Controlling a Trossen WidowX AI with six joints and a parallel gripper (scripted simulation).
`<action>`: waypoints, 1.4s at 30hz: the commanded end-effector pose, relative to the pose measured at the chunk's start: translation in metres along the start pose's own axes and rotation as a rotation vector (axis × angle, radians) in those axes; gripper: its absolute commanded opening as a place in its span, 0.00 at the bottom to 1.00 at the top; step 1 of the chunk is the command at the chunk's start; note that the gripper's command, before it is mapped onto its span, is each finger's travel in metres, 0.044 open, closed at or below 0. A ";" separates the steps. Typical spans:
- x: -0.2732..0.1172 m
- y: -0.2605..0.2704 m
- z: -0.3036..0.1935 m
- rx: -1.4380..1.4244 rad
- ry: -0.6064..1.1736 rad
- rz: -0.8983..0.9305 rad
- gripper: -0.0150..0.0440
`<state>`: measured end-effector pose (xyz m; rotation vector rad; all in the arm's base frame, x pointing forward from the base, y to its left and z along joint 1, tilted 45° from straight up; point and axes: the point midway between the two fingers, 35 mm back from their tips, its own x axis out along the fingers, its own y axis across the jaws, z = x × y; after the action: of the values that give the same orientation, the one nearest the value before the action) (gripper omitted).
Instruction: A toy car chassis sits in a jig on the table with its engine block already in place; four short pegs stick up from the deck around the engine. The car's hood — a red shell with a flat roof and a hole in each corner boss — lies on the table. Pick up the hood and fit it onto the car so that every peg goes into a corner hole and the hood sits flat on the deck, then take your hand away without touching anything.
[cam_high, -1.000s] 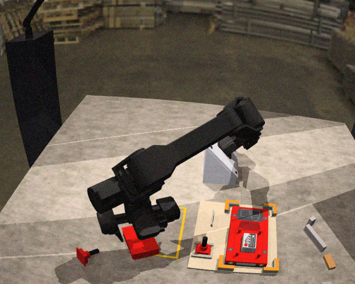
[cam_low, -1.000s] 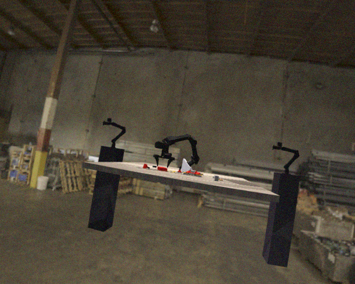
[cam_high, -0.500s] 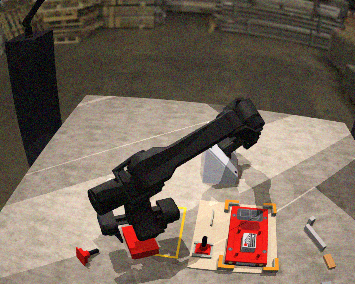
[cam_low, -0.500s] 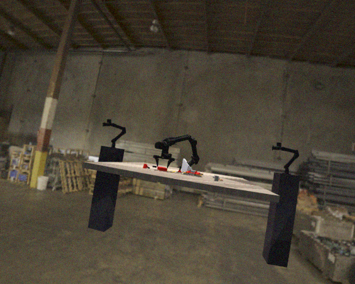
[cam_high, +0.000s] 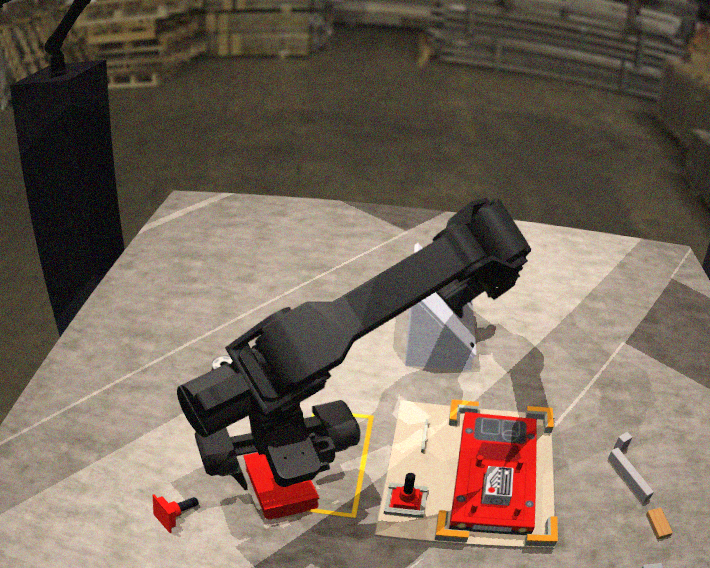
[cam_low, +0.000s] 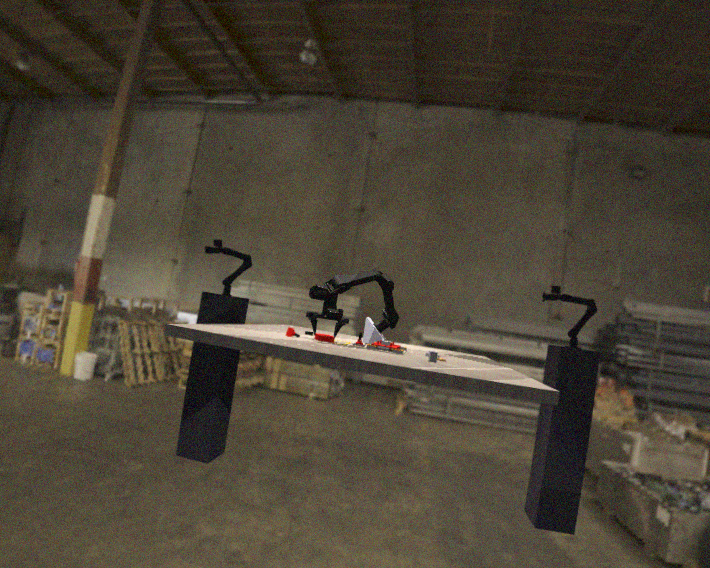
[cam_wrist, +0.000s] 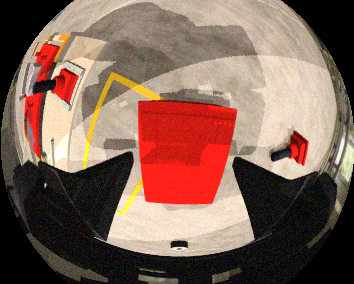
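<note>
The hood (cam_high: 290, 503) (cam_low: 324, 338) (cam_wrist: 186, 130), a red shell, lies roof up on the table, partly over the yellow outline in the wrist view. My gripper (cam_low: 325, 335) (cam_wrist: 185, 160) is open and points down over the hood, with one finger on each side and a gap to both in the wrist view. In the top view the arm hides part of the hood and one fingertip. The red chassis (cam_high: 467, 497) (cam_wrist: 34, 115) sits in the jig between orange corner blocks. Its engine block (cam_high: 498, 485) is in place, with short red pegs around it.
A red part with a black stem (cam_high: 406, 497) (cam_wrist: 65, 86) stands in a holder beside the chassis. A similar red part (cam_high: 165, 512) (cam_wrist: 300, 148) lies on the hood's other side. A grey bar (cam_high: 630, 475) and an orange block (cam_high: 659, 522) lie beyond the jig.
</note>
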<state>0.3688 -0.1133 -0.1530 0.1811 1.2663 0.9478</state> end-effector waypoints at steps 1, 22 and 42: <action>0.005 0.001 -0.002 0.009 -0.002 0.009 1.00; 0.008 0.000 0.000 0.000 0.000 0.001 0.80; -0.014 0.000 -0.001 0.002 0.000 0.001 0.25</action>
<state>0.3658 -0.1148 -0.1511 0.1982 1.2725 0.9537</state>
